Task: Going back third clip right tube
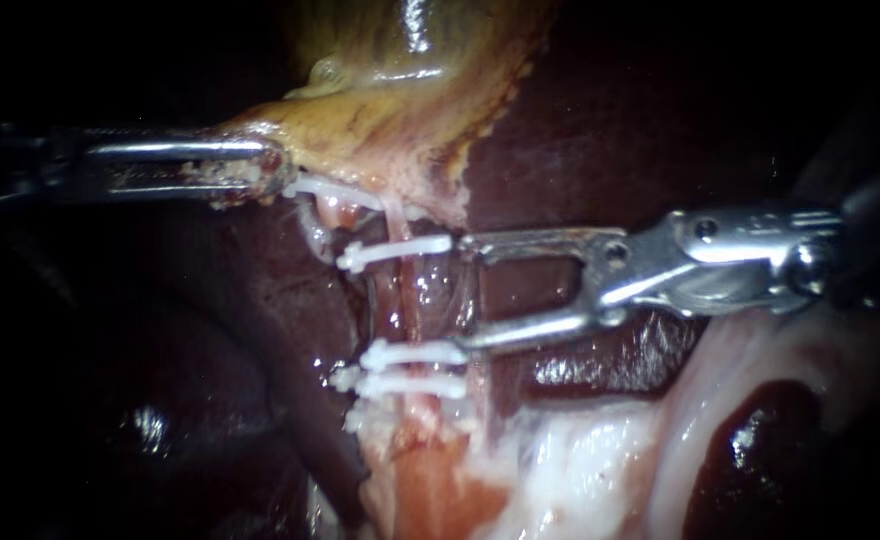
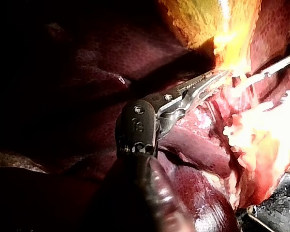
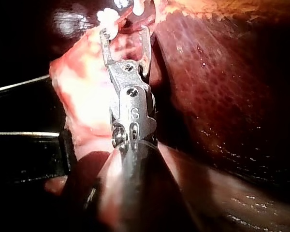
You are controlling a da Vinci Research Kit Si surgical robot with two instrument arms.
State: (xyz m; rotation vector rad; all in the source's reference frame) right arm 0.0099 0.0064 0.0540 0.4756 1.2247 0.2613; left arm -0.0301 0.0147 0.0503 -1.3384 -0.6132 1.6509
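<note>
White clips (image 1: pixel 415 354) cross the tube (image 1: pixel 412 300); right instrument (image 1: pixel 463 292) jaws gape empty beside them, left instrument (image 1: pixel 272 172) jaws clamp gallbladder (image 1: pixel 400 120).

backdrop: dark | light: strong, centred, wet glints | side: black glossy surface (image 3: pixel 29 154)

Surgical lab bench: liver (image 1: pixel 600 130), clipped tube (image 1: pixel 415 300)

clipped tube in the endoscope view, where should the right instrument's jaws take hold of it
Probably the bare stretch of the tube between the upper clip and the lower pair of clips, coming from the view's right: the tube runs up-down there, and the right instrument stands open alongside it.
</note>
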